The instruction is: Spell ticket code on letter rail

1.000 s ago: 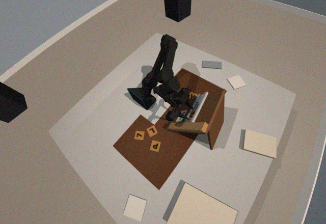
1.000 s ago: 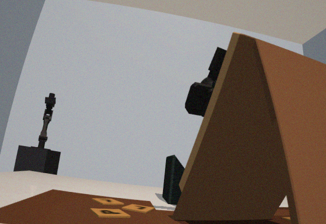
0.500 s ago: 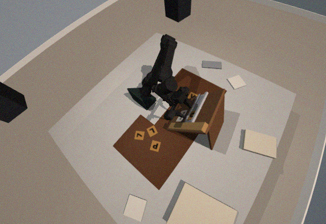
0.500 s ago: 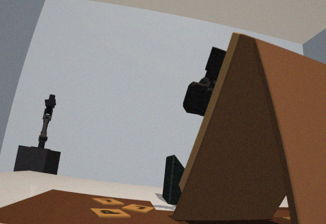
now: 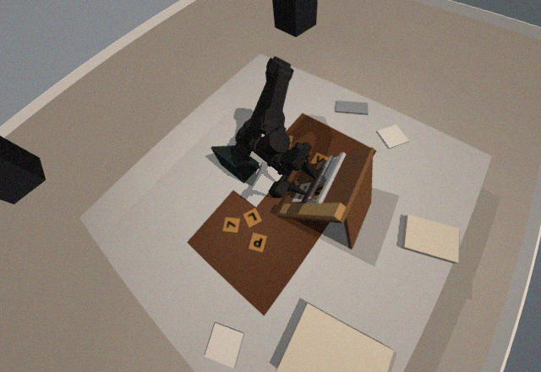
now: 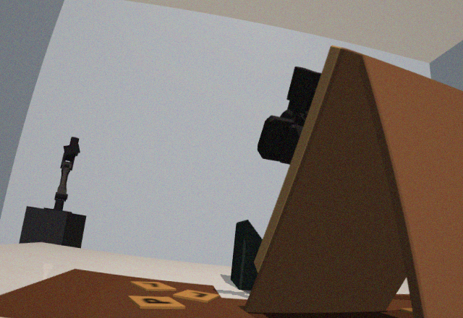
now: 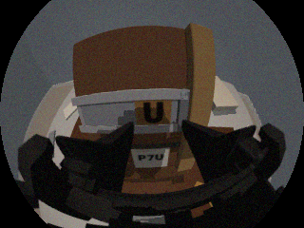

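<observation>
The board (image 5: 360, 173) (image 6: 336, 195) (image 7: 133, 57) leans, with a grey rail (image 5: 332, 177) (image 7: 109, 98) across it. A U tile (image 7: 153, 112) sits upright in the rail near the tan end post (image 7: 201, 71); a narrow grey strip shows between them. The ticket (image 7: 150, 158) below reads P7U. My gripper (image 5: 311, 185) (image 7: 159, 124) is open and empty, its fingertips in front of the rail's lower edge, on either side of the U tile. A P tile (image 5: 258, 243) (image 6: 157, 301) and two tiles (image 5: 231, 224) (image 5: 252, 216) that look like 7 or L lie flat left of the board.
Another lettered tile (image 5: 319, 158) lies behind the gripper, and part of one more (image 5: 290, 141) shows by the arm. A dark green wedge (image 5: 233, 162) (image 6: 244, 254) stands near the arm. Cream slabs (image 5: 431, 237) (image 5: 338, 341) and a grey slab (image 5: 351, 107) lie around the board.
</observation>
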Motion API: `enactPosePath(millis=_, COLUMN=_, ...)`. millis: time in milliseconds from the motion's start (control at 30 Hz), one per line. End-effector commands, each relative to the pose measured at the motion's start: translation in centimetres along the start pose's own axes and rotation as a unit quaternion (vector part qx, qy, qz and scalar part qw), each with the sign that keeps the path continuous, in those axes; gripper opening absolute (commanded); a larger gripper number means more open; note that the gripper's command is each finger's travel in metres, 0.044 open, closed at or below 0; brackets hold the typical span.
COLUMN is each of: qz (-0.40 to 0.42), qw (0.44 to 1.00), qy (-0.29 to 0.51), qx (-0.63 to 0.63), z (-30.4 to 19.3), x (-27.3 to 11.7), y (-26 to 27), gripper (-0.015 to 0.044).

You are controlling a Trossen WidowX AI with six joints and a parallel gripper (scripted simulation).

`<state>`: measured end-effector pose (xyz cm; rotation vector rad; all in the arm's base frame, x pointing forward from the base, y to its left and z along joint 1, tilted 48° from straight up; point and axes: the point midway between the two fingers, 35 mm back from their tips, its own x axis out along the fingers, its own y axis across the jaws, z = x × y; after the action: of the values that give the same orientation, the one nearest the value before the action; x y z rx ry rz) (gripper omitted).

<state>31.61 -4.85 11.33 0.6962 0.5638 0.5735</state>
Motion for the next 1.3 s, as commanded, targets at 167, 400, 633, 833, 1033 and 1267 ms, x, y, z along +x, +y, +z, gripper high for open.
enactPosePath(millis=167, qz=0.001, qw=1.0, qy=-0.001, qx=-0.002, z=0.11, x=-0.56, y=0.04, gripper=0.0295)
enactPosePath(millis=400, qz=0.001, qw=1.0, qy=-0.001, qx=-0.002, z=0.16, x=-0.84, y=0.06, gripper=0.0295)
enactPosePath(millis=633, qz=0.001, qw=1.0, qy=-0.001, qx=-0.002, z=0.28, x=-1.04, y=0.09, gripper=0.0295)
enactPosePath(millis=833, qz=0.001, qw=1.0, qy=-0.001, qx=-0.002, z=0.41, x=-1.13, y=0.14, gripper=0.0295)
enactPosePath(millis=1033, qz=-0.001, qw=1.0, qy=0.0, qx=0.001, z=0.17, x=-1.05, y=0.04, gripper=0.0164)
enactPosePath(millis=1267, qz=-0.001, qw=1.0, qy=0.0, qx=0.001, z=0.17, x=-1.05, y=0.04, gripper=0.0)
